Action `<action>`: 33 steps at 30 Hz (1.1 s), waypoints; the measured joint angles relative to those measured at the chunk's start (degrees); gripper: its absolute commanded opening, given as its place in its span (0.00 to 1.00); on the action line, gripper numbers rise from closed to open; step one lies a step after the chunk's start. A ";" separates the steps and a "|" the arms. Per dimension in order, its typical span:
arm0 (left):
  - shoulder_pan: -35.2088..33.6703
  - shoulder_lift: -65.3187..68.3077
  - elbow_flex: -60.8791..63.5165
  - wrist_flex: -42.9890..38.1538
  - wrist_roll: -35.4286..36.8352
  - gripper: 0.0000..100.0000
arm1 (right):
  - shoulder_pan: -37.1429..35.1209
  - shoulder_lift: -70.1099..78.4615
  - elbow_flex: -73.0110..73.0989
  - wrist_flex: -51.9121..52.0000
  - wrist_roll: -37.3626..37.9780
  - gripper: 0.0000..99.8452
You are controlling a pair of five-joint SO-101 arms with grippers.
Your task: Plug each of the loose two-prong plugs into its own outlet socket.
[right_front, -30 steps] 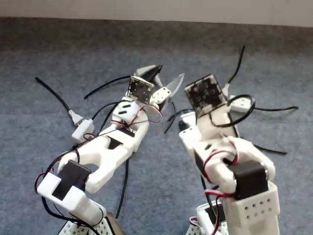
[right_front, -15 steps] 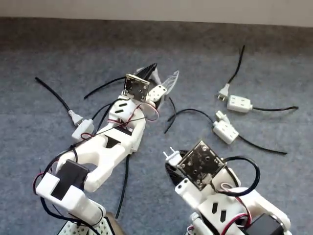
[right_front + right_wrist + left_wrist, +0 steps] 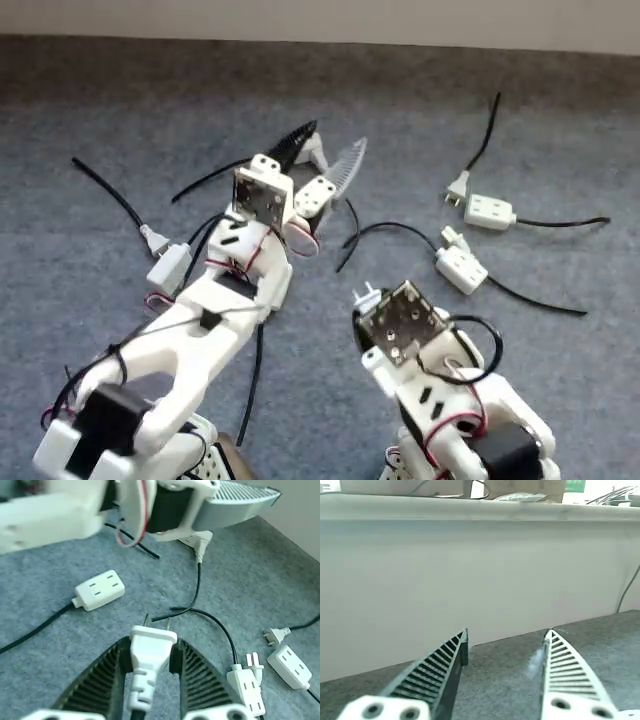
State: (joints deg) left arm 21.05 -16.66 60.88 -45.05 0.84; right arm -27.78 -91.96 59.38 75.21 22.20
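Our right claw [image 3: 150, 649] is pinching a white plug [image 3: 148, 669] across its body. The two prongs stick out past the fingertips, lifted off the grey worktop [image 3: 40, 670].

Our left claw [image 3: 326, 150] is spread wide, one finger black and one pale. From its wrist view we see it pointing at the pale wall [image 3: 470, 570] along the worktop's far edge.

Beyond the held plug and off to one side, well apart from it, the middle socket [image 3: 98, 589] lies face up beneath the left arm [image 3: 230, 300]. Its black cord trails away across the worktop. A spare plug [image 3: 201, 542] lies under the left claw's pale finger, with its cord running back toward our right claw.

On the right side of the worktop we see the near socket [image 3: 462, 268] and the far socket [image 3: 490, 211], close together. The near plug [image 3: 451, 238] lies at the near socket's end, and we cannot tell whether it is seated. The far plug [image 3: 457, 191] lies just beside the far socket with its prongs bare.

Left of the left arm lies the left socket [image 3: 170, 266], with the left plug [image 3: 152, 239] at its end.
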 measured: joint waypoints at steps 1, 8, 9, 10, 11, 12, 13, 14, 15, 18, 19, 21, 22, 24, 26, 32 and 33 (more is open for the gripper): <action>0.97 -1.23 0.97 0.00 0.00 0.23 | 1.49 0.09 1.41 -1.58 0.00 0.01; 1.14 -1.32 1.23 0.00 0.00 0.23 | 9.93 0.44 0.18 -5.27 -4.13 0.01; 1.23 -0.26 0.88 0.00 0.00 0.23 | 10.64 0.44 -1.76 -5.36 -5.19 0.01; 1.32 1.14 0.35 0.00 0.00 0.23 | 11.16 0.26 -3.96 -5.36 -5.89 0.01; 1.32 2.64 -0.26 0.00 0.00 0.23 | 11.43 0.53 -6.59 -5.36 -6.33 0.01; 1.32 4.13 -1.05 0.00 0.00 0.23 | 11.87 1.58 -9.67 -5.27 -6.51 0.01; 1.32 5.63 -1.93 0.00 0.00 0.23 | 12.13 3.34 -13.10 -4.92 -6.68 0.01; 1.23 7.03 -2.73 0.00 0.00 0.23 | 12.40 5.71 -16.53 -4.04 -6.86 0.01; 1.23 8.35 -3.34 0.00 0.00 0.23 | 12.66 8.79 -20.48 -2.81 -6.95 0.01; 1.23 11.34 -5.01 0.00 0.00 0.23 | 13.36 20.13 -34.37 2.11 -6.95 0.01; 1.23 11.96 -5.36 0.00 0.00 0.23 | 13.45 24.35 -39.91 4.04 -7.03 0.01; 1.23 12.40 -5.45 0.00 0.00 0.23 | 13.54 33.05 -51.60 8.53 -7.03 0.01; 1.23 12.48 -5.45 0.00 0.00 0.23 | 13.63 37.54 -58.02 10.55 -7.03 0.01; 1.23 12.57 -5.45 0.00 0.00 0.23 | 13.63 46.59 -70.95 15.21 -7.03 0.01; 1.23 12.57 -5.45 0.00 0.00 0.23 | 13.54 55.56 -83.34 19.87 -7.03 0.01; 1.23 12.75 -5.45 0.00 0.00 0.23 | 16.00 77.63 -99.96 23.38 -11.78 0.01; 1.23 12.92 -5.45 0.00 0.00 0.23 | 16.44 79.65 -99.78 23.38 -12.48 0.01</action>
State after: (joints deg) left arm 22.29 -3.74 55.43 -45.05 0.84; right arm -11.34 -12.31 -40.40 98.59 9.71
